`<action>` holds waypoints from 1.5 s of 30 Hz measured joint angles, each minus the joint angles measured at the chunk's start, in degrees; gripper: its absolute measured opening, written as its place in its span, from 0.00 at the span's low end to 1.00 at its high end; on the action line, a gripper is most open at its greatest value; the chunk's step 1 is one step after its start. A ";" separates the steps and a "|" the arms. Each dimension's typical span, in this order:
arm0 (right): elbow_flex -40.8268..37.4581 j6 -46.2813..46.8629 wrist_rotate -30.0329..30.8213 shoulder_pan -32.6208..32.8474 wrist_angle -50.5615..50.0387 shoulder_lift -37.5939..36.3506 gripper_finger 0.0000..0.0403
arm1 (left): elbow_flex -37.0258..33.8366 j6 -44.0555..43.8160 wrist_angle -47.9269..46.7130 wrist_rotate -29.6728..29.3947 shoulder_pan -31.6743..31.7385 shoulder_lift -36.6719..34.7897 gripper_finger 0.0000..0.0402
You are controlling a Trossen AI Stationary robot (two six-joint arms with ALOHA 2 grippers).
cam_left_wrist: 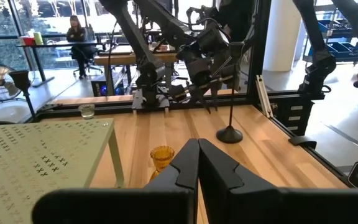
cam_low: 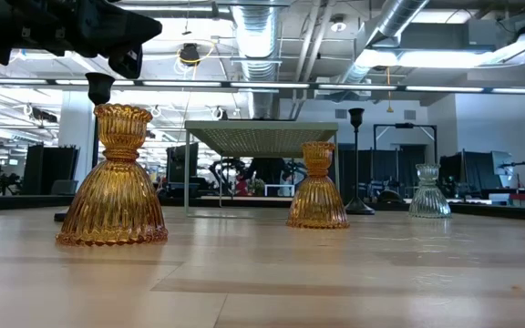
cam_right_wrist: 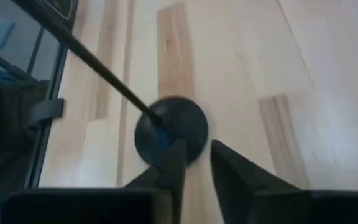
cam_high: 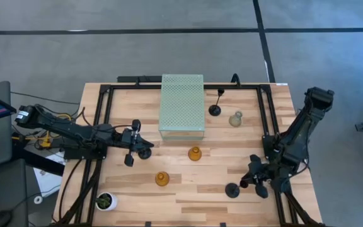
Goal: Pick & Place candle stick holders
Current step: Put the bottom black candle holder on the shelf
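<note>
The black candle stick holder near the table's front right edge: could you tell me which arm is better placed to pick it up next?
The right arm, probably. Its right gripper sits just beside the black candle stick holder, and its wrist view shows the open fingers right at the round base. The left gripper is across the table, shut.

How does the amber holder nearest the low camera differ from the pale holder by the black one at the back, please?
The amber holder is a deep orange-gold; the pale holder is nearly colourless grey-green. In the high view the amber holder stands toward the table's front, the pale holder toward the back right, beside the green perforated block. Both are squat, ribbed, bell-shaped and upright.
</note>
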 joint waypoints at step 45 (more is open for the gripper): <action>0.00 -13.31 -1.72 -11.49 25.88 10.46 0.01 | 0.00 -9.52 0.70 -3.13 0.00 0.00 0.02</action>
